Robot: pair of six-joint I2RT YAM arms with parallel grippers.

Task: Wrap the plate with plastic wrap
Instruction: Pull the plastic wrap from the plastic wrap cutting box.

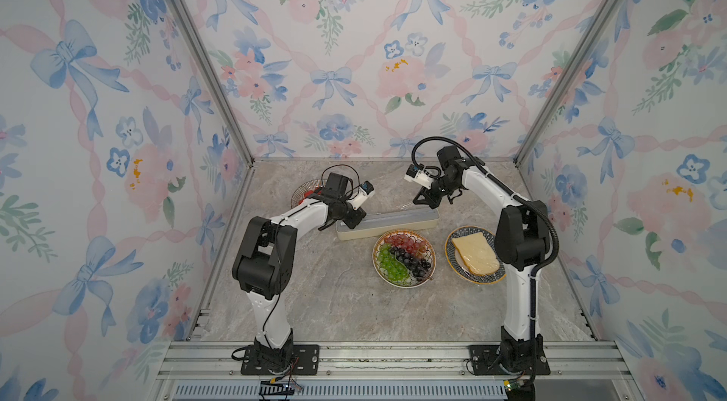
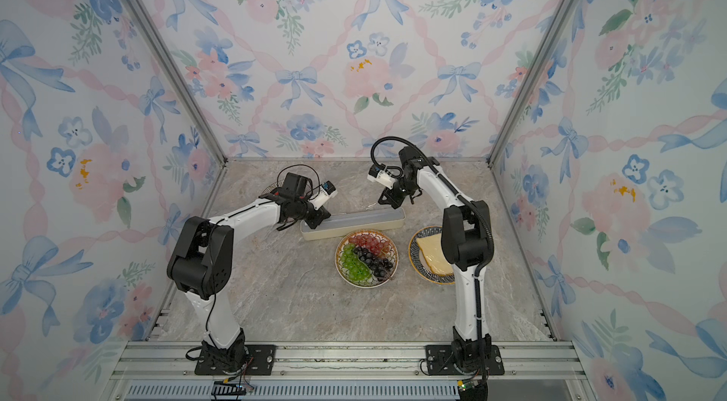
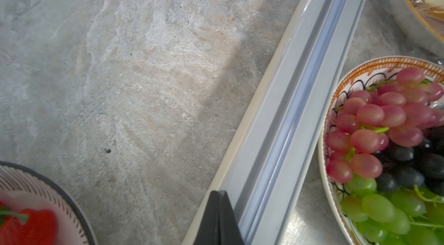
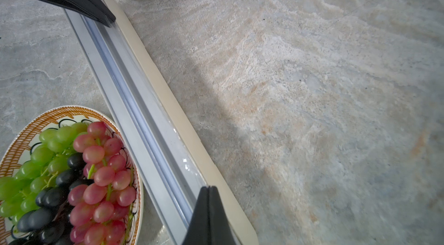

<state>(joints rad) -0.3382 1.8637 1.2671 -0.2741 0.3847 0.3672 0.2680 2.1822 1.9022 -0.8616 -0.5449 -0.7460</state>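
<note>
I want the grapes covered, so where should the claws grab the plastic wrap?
Pinch the plastic wrap by its loose edge, lying flat along the box top on the side away from the grapes, near both ends, coming from above. It's a thin, wide strip; two end grips should keep it from bunching.

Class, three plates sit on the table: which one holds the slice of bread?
The blue-striped plate beside the right arm; the other two hold grapes and red fruits.
</note>
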